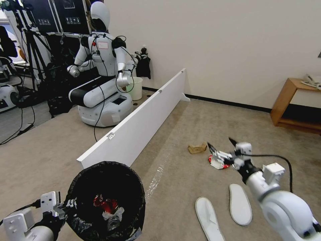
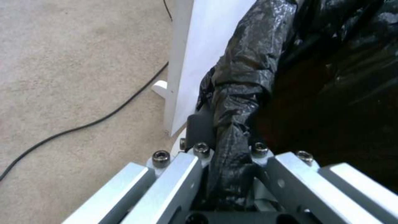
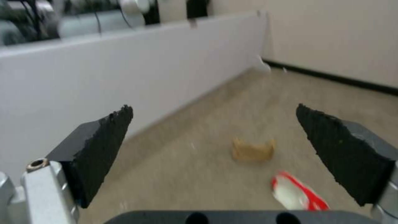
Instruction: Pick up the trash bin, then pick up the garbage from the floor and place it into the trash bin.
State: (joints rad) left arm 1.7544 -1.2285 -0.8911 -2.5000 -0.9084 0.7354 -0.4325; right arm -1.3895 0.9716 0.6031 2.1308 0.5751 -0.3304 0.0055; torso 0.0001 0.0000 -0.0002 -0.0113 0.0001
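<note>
1. Left gripper (image 2: 230, 149) low on the robot's left, pinched tight on the crinkly black rim of the trash bin (image 1: 107, 197), bag squeezed between the jaws.
2. Trash bin up close at the bottom left of the head view, right by the near end of a long white board (image 1: 140, 124).
3. Inside the bin: a crushed red can (image 1: 103, 204) and something small and grey (image 1: 113, 219), too hard to make out.
4. Right gripper (image 1: 222, 144) out in front on the right, black fingers (image 3: 104, 146) spread wide, nothing between them.
5. Just under that gripper in the head view: a red-white packet (image 1: 217, 163) on the carpet (image 1: 174, 134), partly hidden by the fingers.
6. Near the packet, a bit farther off: a brown paper scrap (image 1: 197, 147), lying alone.
7. Closer in, beside the right arm: two white slippers (image 1: 222, 207) side by side on the floor, soles up or down, cannot tell.
8. Seen from the right wrist: paper scrap between the open fingers, packet near one finger.
</note>
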